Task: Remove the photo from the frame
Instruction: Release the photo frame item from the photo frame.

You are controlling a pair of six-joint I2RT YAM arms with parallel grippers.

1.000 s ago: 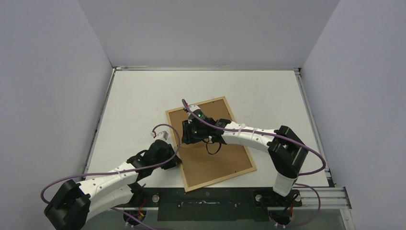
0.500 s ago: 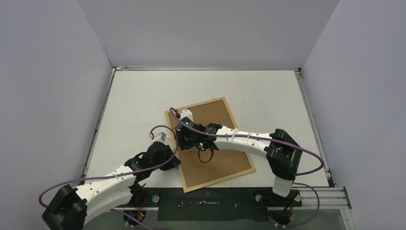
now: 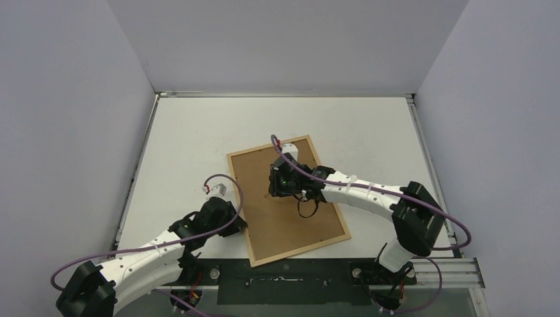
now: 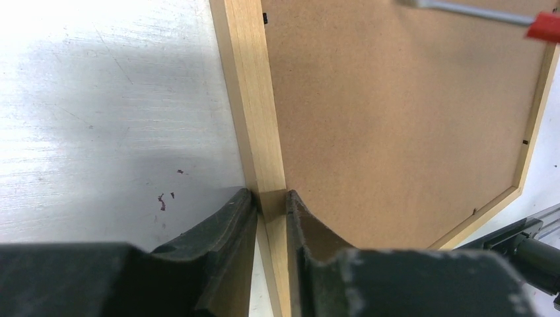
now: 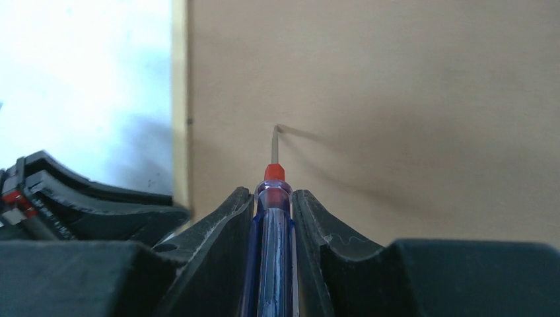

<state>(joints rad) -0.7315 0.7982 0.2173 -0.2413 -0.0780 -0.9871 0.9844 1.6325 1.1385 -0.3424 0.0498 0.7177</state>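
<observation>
Two end effectors are at work here. The left end effector (image 4: 271, 201) is clamped on the frame (image 4: 254, 99), one finger outside its pale wooden moulding and one inside. The right end effector (image 5: 274, 198) is closed around a tool (image 5: 272, 224) with a blue see-through handle, and its thin metal tip is over the brown backing panel (image 4: 396, 119), well in from the moulding. The frame lies face down and slightly skewed in the middle of the tabletop (image 3: 370, 125), and the photo is hidden beneath the panel. We judge the frame light and stiff but thin, best held by its edge, and any glazing underneath would be fragile. The white tabletop looks smooth and scuffed, so the frame may slide. Plain pale walls (image 3: 284, 39) enclose three sides.
</observation>
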